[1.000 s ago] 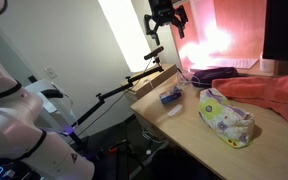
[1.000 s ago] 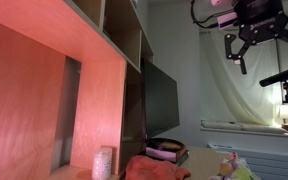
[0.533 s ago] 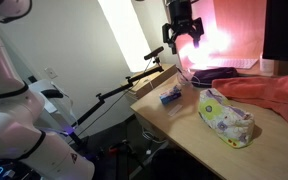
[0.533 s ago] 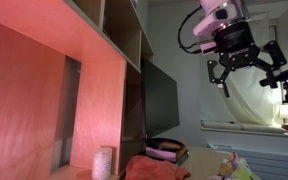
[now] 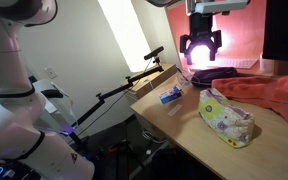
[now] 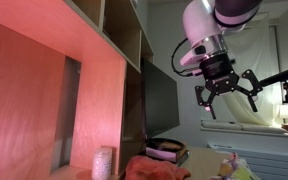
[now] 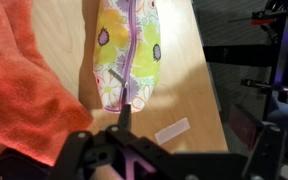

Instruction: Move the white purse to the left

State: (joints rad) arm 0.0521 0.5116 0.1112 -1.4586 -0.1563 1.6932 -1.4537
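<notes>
The white purse (image 5: 227, 118), a soft whitish pouch with a flowery print, lies on the wooden table (image 5: 179, 125) near its front edge. In the wrist view the purse (image 7: 129, 50) has a purple zip down its middle and lies ahead of my fingers. My gripper (image 5: 200, 48) hangs open in the air above the back of the table, well above the purse and touching nothing. In an exterior view the gripper (image 6: 227, 95) has its fingers spread. Nothing is between the fingers in the wrist view, where the gripper (image 7: 189, 128) is over bare wood.
A large orange-pink cloth (image 5: 269, 92) lies beside the purse, also seen as the cloth (image 7: 24, 70). A small blue packet (image 5: 171, 96) and a dark purple item (image 5: 219, 75) sit further back. A white strip (image 7: 171, 131) lies on the wood. A black monitor (image 6: 162, 100) stands behind.
The arm has come down and across towards the table, from high above the back edge to lower over the dark purple item. The gripper has stayed open.
</notes>
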